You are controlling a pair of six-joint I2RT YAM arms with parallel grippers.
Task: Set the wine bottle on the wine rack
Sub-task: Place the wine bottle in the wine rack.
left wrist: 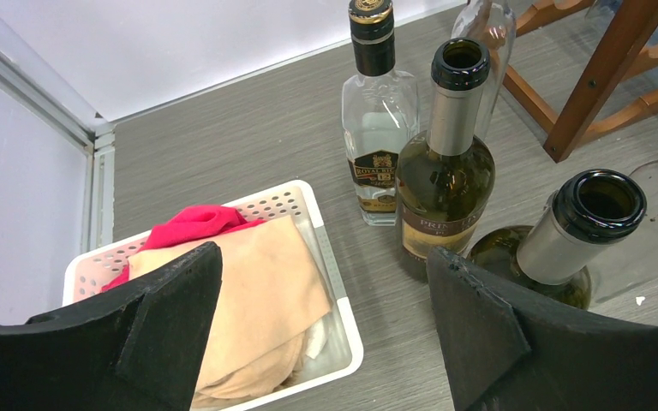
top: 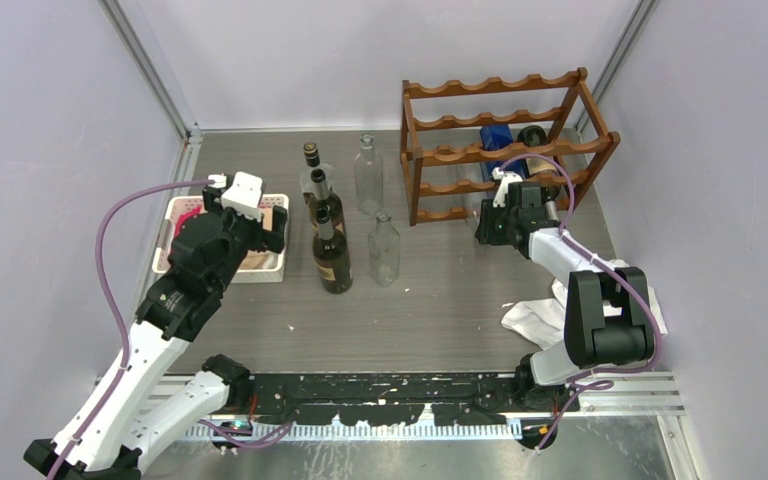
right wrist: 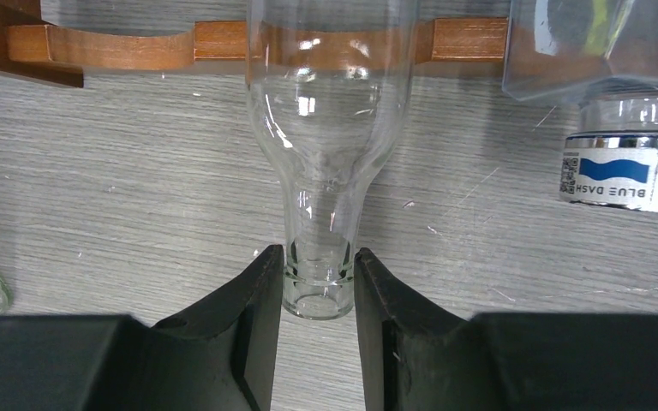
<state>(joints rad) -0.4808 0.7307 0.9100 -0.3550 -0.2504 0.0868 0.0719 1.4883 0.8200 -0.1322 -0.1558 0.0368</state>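
From above, the right gripper (top: 502, 212) sat at the wine rack (top: 460, 155), with other bottles (top: 332, 255) standing nearby (task seemingly unfinished). The left wrist view showed the left gripper (left wrist: 326, 325) spread wide and empty. The right wrist view showed the right gripper pinching the clear wine bottle (right wrist: 330, 128) by its neck, its body lying across a rack rail.

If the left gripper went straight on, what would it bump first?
Probably one of the bottles beside the white basket: the open left gripper points almost level. Depth unclear.
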